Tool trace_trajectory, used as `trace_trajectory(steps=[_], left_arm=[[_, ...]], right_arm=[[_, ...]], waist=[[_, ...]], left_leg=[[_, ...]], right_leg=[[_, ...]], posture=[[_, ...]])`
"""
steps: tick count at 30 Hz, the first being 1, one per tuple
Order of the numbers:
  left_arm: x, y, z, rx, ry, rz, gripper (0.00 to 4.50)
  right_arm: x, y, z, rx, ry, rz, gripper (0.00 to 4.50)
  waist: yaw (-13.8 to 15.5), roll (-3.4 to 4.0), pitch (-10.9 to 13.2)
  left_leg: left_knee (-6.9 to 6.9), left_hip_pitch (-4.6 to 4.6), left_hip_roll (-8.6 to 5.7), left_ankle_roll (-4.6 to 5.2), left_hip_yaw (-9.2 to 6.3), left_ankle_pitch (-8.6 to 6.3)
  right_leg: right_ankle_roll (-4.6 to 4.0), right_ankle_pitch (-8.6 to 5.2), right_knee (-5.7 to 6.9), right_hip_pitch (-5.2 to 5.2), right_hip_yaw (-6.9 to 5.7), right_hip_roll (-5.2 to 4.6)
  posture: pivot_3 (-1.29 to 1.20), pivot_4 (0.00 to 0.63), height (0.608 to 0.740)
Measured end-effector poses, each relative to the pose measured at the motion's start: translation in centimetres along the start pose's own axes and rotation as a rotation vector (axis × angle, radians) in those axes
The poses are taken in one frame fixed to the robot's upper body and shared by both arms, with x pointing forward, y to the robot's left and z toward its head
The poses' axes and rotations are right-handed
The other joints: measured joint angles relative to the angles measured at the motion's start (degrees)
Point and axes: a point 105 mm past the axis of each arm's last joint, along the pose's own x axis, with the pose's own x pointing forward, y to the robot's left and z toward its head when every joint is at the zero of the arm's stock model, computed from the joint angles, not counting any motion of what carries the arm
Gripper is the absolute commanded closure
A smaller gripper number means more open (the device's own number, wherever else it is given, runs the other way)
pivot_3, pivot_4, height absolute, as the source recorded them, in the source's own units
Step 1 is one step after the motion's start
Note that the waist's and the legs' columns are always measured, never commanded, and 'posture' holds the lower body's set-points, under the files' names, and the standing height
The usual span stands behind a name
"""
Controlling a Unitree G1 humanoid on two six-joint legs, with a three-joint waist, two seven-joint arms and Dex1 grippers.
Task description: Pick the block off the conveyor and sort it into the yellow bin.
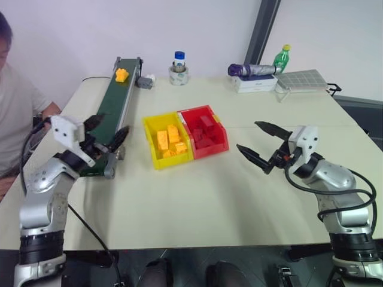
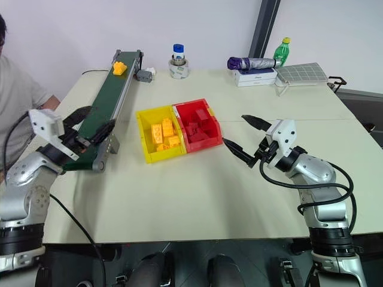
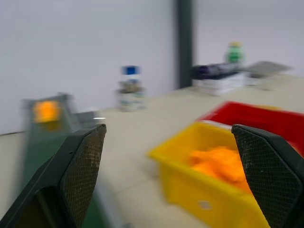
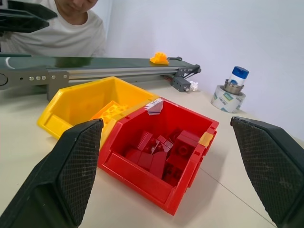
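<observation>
At upper left, the block (image 1: pixel 121 75) sits on the conveyor (image 1: pixel 114 107). Both the left claw (image 1: pixel 106 131) and the right claw (image 1: pixel 261 143) gape, empty.

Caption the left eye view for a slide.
Both grippers, left and right, open and empty; yellow block rides the conveyor's far end, yellow bin waiting.

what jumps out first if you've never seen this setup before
The joined yellow bin and red bin at the middle of the table stand out most, each holding bricks of its own colour. Next comes the small orange block riding alone at the far end of the dark green conveyor on the left. Both grippers, left and right, hang open and empty.
</observation>
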Motion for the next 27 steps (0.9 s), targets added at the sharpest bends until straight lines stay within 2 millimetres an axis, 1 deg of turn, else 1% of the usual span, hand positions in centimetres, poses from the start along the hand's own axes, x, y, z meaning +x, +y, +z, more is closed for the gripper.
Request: trace_trajectory(steps=[5, 8, 14, 20, 27], left_arm=[[-2.9, 1.2, -0.4, 0.043, 0.016, 0.178, 0.06], [-3.9, 2.0, -0.8, 0.05, 0.056, 0.255, 0.06], [-4.3, 2.6, -1.2, 0.065, 0.091, 0.328, 0.06], [-3.9, 2.2, -1.3, 0.06, 0.093, 0.309, 0.06], [-3.2, 3.1, -1.5, 0.064, 0.112, 0.297, 0.06]], right_arm=[[0.0, 0.1, 0.0, 0.0, 0.002, 0.009, 0.0], [0.0, 0.1, -0.1, -0.002, 0.004, 0.013, 0.0], [0.0, 0.2, -0.1, -0.004, 0.007, 0.018, 0.0], [0.0, 0.1, -0.2, -0.018, 0.006, 0.02, 0.0], [0.0, 0.1, -0.3, -0.023, 0.014, 0.02, 0.0]], waist=[[0.06, 0.0, 0.0], [0.17, 0.0, 0.0], [0.06, 0.0, 0.0], [0.04, 0.0, 0.0], [0.03, 0.0, 0.0]], left_leg=[[0.01, 0.03, 0.03, 0.0, 0.02, 0.0], [0.02, 0.06, 0.03, -0.01, 0.02, -0.01], [0.02, 0.1, 0.03, -0.01, 0.16, -0.01], [-0.03, 0.1, 0.05, -0.01, 0.21, -0.01], [-0.02, 0.1, 0.06, -0.01, 0.26, -0.01]], right_leg=[[-0.01, 0.0, 0.0, 0.01, 0.03, 0.0], [-0.03, 0.0, 0.0, 0.03, 0.04, 0.0], [-0.12, 0.01, 0.0, -0.01, 0.23, -0.01], [-0.12, 0.01, 0.0, -0.07, 0.26, -0.01], [-0.15, 0.0, 0.0, -0.09, 0.31, -0.01]], posture=[[0.0, 0.15, 0.74], [0.0, 0.15, 0.74], [0.0, 0.15, 0.74], [0.0, 0.15, 0.74], [0.0, 0.15, 0.74]])
